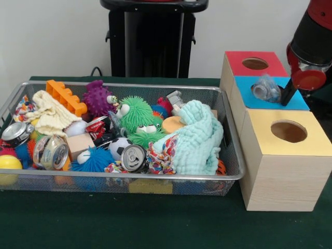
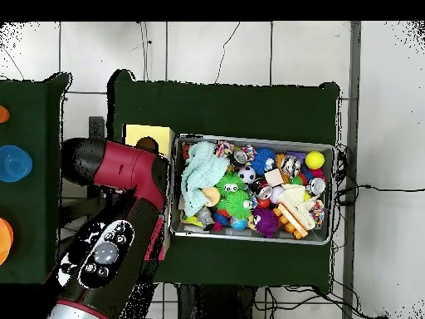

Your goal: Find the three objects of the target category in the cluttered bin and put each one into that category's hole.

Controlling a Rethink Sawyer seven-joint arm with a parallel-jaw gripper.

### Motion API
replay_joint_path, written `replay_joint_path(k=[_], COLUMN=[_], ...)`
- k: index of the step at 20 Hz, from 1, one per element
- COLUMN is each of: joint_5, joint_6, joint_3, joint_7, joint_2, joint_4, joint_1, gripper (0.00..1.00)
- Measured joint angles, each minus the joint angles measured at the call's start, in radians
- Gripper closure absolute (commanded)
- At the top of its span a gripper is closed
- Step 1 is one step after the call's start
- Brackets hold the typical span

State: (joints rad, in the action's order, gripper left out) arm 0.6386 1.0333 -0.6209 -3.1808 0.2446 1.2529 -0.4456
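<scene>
**Op:** White wall behind, green cloth on the table; the mesh bin sits on it, packed full, with three boxes just beside its end; red-topped, blue-topped, yellow-topped; the red and yellow holes lie open, so each colour presumably takes one category.

**Obs:** Where is the arm?

**Op:** I have it over the boxes; in the front view the arm comes down at the blue box, and a dark part of it, likely the gripper, reaches the lid; I cannot tell how the fingers stand, since the angle hides them; overhead, the arm's bulk covers the blue and red boxes.

**Obs:** And the target?

**Op:** A crumpled clear thing rests on the blue lid, just beside the gripper, about where that hole should be; I judge it is set there to drop in, but I cannot say whether it is held or free; it looks light and springy, so it may catch on the rim.

**Obs:** What remains in the bin?

**Op:** Crushed cans, fuzzy balls, a teal cloth; anything similar may lie buried under that cloth.
</scene>
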Motion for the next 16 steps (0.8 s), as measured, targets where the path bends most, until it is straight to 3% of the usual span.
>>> replay_joint_path(k=[16], joint_5=[0.014], joint_6=[0.0], joint_3=[-0.01], joint_7=[-0.024], joint_2=[-0.009], joint_4=[-0.008], joint_1=[-0.001], gripper=[1.0])
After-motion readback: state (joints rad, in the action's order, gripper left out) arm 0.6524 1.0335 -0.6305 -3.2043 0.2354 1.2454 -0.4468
